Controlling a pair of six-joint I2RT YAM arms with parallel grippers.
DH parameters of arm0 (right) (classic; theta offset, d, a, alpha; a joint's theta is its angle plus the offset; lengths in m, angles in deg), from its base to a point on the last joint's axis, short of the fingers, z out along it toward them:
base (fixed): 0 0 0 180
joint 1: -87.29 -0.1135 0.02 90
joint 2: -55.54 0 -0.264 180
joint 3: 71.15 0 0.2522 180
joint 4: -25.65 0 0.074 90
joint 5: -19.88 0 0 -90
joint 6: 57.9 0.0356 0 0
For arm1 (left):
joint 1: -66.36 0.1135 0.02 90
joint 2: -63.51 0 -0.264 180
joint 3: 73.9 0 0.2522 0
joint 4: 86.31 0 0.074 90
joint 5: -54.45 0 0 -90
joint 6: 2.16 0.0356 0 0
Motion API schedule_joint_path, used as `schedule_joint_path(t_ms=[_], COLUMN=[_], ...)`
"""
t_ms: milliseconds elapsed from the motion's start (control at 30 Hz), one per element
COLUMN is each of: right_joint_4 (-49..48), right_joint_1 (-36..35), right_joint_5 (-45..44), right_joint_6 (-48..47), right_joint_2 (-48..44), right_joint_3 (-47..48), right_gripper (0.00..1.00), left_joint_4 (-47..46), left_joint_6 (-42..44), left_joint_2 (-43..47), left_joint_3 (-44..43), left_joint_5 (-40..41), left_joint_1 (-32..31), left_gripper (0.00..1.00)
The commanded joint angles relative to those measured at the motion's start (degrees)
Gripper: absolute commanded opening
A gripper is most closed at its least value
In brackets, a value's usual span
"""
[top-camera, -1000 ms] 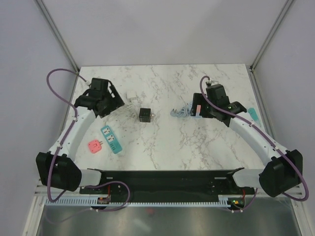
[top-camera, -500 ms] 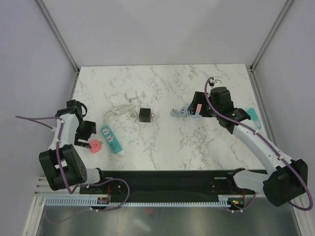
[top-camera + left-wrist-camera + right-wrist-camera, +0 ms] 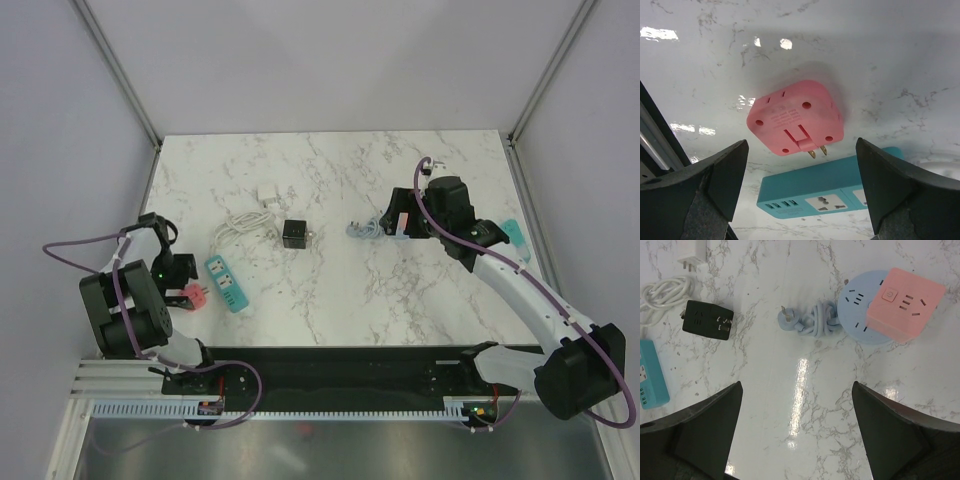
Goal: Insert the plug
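1. Near-left part of the marble worktop (image 3: 400,300): left gripper (image 3: 801,150) hangs over the pink plug (image 3: 795,117). Jaws spread wide, nothing held. In the wrist view a finger sits either side of the plug w/ clear gaps.
2. The pink plug lies flat on the worktop, close to the left edge, free of both grippers. Two brass prongs point toward the teal power strip (image 3: 825,192), tips just short of it, not inserted.
3. The teal strip lies just right of the plug, angled, sockets facing up, USB ports at one end.
4. Further in, approx. centre: black adapter cube (image 3: 294,234), on its own, sockets visible in the right wrist view.
5. Left of the cube: coiled white cable (image 3: 238,226). Its white plug (image 3: 268,193) sits a bit farther back.
6. Right half: right gripper (image 3: 796,385) is up above the worktop, jaws wide apart, empty.
7. Beyond its fingers: round light-blue socket (image 3: 860,305) w/ knotted blue cable (image 3: 812,320) trailing left. A pink cube socket (image 3: 905,302) overlaps the blue one's right side.
8. Right edge: small teal item (image 3: 515,233), partly hidden by the arm; can't tell what it is.
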Motion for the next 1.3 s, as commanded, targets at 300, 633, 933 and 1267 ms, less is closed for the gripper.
schedule_joint_path(t_ms=[300, 633, 933, 1267], right_joint_4=[-2.1, -1.8, -0.5, 6.9], right_joint_1=[0.1, 0.1, 0.1, 0.1], right_joint_5=[2.2, 2.8, 6.2, 5.1], right_joint_6=[-1.1, -1.0, 0.4, 0.6], right_joint_2=[-1.3, -1.3, -3.6, -0.6], right_joint_3=[0.9, 1.5, 2.2, 10.6], right_gripper=[0.98, 0.98, 0.98, 0.93], left_joint_4=[-4.1, -4.7, -4.5, -13.9], left_joint_6=[-9.7, -10.5, -3.9, 32.4], left_joint_2=[-0.8, 1.3, 10.8, 20.1], left_joint_3=[4.2, 5.6, 2.8, -11.4], left_joint_5=[1.6, 3.2, 8.8, 13.9], left_joint_1=[3.2, 3.2, 3.1, -10.7], left_gripper=[0.95, 0.70, 0.32, 0.02])
